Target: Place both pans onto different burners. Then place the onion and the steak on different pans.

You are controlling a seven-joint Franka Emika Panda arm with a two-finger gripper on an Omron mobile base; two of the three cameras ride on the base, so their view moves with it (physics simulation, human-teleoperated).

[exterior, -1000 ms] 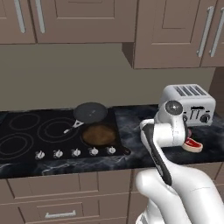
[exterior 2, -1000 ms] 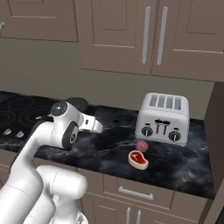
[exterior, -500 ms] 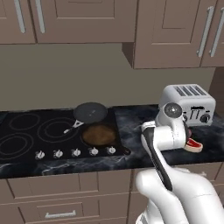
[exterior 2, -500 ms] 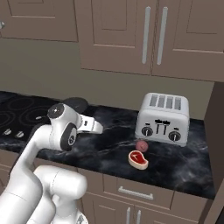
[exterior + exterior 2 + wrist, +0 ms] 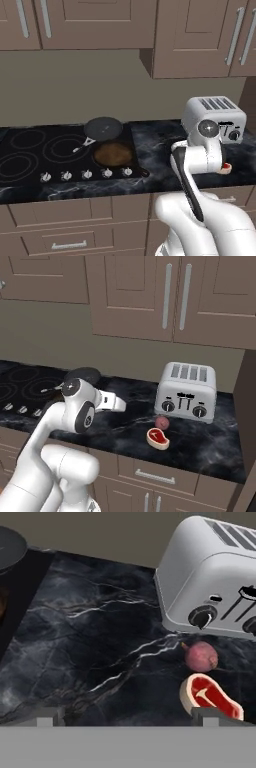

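Arm swung slightly; steak (image 5: 226, 168) half hidden behind it.

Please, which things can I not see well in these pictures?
- Steak, left base view: mostly hidden behind the arm.
- Black pan, hand view: cut by the left edge.
- Toaster, hand view: cut by the right edge.
- Cooktop knobs, right base view: markings too small to read.
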